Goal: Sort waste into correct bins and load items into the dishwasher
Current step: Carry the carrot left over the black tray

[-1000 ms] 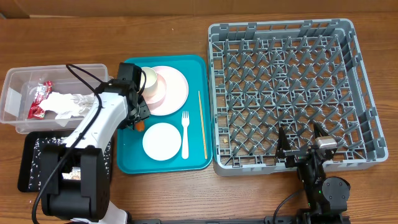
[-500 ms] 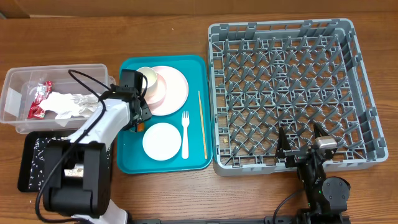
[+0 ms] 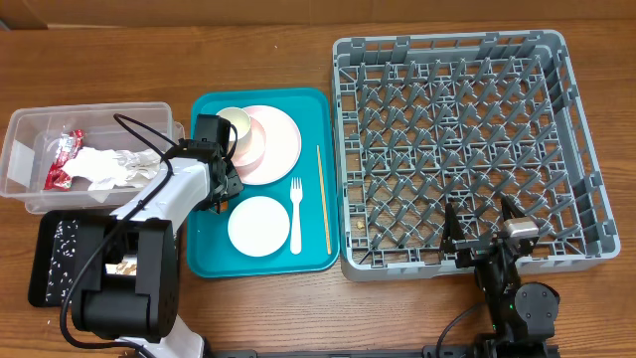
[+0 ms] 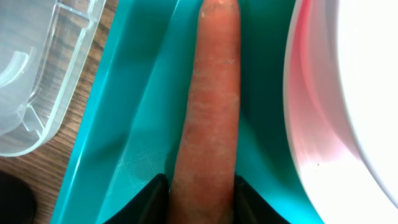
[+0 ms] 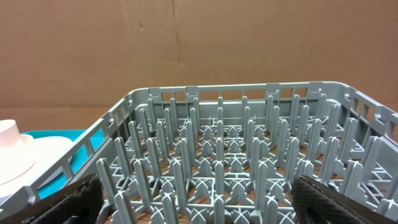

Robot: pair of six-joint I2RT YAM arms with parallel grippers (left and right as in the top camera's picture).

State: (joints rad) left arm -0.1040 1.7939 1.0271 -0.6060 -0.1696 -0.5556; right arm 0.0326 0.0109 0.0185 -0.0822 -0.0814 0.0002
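At the far left of the wooden surface (image 3: 268,308) lies the flat black tray (image 3: 42,283), speckled with white food bits (image 3: 65,234) and partly covered by the left arm's base. Behind it stands the clear tub (image 3: 91,109), which holds the red wrapper (image 3: 62,159) and the crumpled white napkins (image 3: 104,165). Just right of the tub is the teal serving tray (image 3: 204,261), and the left hand (image 3: 221,189) is down over its left edge. In the left wrist view the two black fingers (image 4: 152,199) press against either side of the carrot (image 4: 208,106), clamped on its thicker near end. The carrot lies flat in the tray's left trough between the raised rim and the pink plate (image 3: 284,139). Its long axis runs parallel to that rim, and it tapers away from the hand. The overhead view hides most of the carrot under the hand. On the plate sit a bowl (image 3: 254,145) and a white cup (image 3: 235,121); nearer the front a small white plate (image 3: 257,226) rests on the tray. To its right the white fork (image 3: 295,215) and then the thin chopstick (image 3: 323,199) both lie lengthwise, front to back. The grey rack (image 3: 447,48) fills the right side. The right hand (image 3: 479,227) hangs over the rack's near wall, fingers spread wide and holding nothing.
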